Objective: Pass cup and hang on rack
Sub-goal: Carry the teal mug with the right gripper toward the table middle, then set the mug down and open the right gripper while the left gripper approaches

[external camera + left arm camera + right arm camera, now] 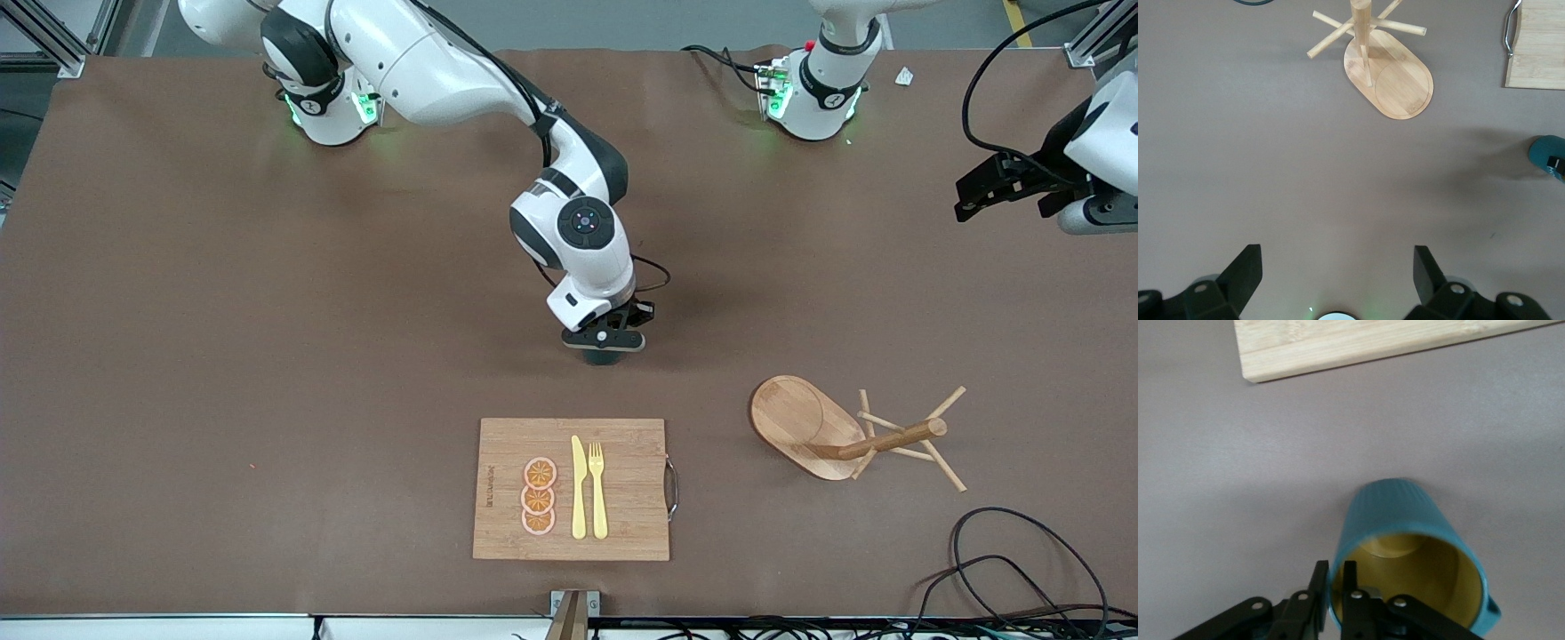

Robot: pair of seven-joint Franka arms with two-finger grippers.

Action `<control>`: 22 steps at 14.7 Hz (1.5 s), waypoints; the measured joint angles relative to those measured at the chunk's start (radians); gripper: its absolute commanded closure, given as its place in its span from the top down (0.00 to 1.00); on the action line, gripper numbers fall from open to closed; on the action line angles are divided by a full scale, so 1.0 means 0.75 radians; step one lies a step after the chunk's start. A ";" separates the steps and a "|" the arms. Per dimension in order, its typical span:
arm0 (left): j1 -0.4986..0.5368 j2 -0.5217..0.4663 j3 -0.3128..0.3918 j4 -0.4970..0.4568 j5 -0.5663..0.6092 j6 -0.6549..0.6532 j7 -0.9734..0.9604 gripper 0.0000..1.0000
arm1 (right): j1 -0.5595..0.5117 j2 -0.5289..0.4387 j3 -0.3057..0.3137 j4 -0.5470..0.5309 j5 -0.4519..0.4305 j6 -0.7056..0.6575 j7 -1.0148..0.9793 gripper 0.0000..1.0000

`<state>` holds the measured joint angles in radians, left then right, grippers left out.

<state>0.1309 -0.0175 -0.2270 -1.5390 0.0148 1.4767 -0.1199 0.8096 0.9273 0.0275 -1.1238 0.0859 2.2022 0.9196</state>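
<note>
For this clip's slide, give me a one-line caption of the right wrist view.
Right gripper pinching the rim of the teal cup on the brown table, near the wooden cutting board.

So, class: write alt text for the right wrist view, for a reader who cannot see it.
The right gripper pinches the rim of the teal cup, one finger inside its yellowish interior, one outside. Brown table lies below, with a wooden cutting board edge nearby.

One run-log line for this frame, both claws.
right claw: pinching cup rim, cup on table | left claw: open, waiting over table | rack: pegs bare
</note>
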 measured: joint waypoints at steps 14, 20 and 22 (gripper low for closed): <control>-0.038 0.032 -0.038 0.024 -0.022 0.001 -0.041 1.00 | -0.310 -0.288 -0.195 0.072 -0.059 -0.286 -0.464 1.00; -0.309 0.210 -0.111 0.022 -0.022 0.173 -0.472 1.00 | -0.628 -0.456 -0.201 -0.068 -0.059 -0.342 -0.592 1.00; -0.393 0.273 -0.111 0.022 -0.021 0.275 -0.591 1.00 | -0.722 -0.518 -0.203 -0.131 -0.060 -0.353 -0.628 1.00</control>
<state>-0.1641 0.1870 -0.3106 -1.5227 -0.0007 1.6828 -0.5630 0.2679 0.5389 -0.1244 -1.2220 0.0408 1.9372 0.4488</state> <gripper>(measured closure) 0.000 0.000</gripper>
